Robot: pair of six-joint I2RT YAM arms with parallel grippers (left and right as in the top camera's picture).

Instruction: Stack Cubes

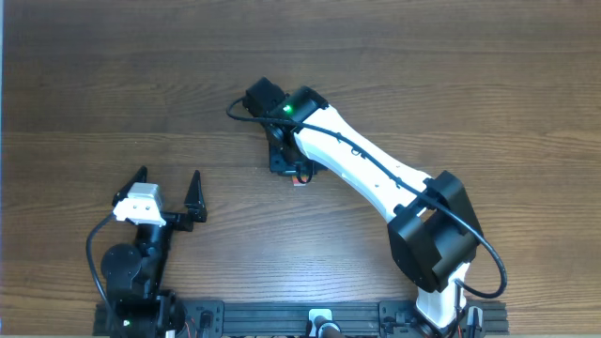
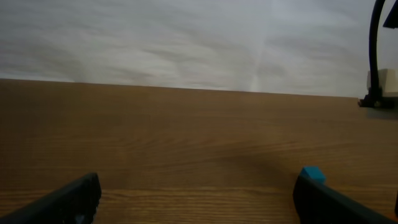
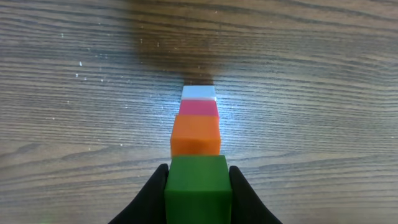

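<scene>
Pinching the green cube [image 3: 198, 193], the right hand [image 3: 198, 169] sits over the orange cube [image 3: 195, 135] topping the stack [image 3: 199, 107] near bench [image 1: 470, 75] centre; it should square the edges, lower gently, then release. Left hand [image 1: 169, 176] rests spread at eight o'clock

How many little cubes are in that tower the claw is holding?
4: a green cube on top, gripped in the right claw, then orange, pink, and white lowest. The view is steep, so another could be hidden underneath.
</scene>
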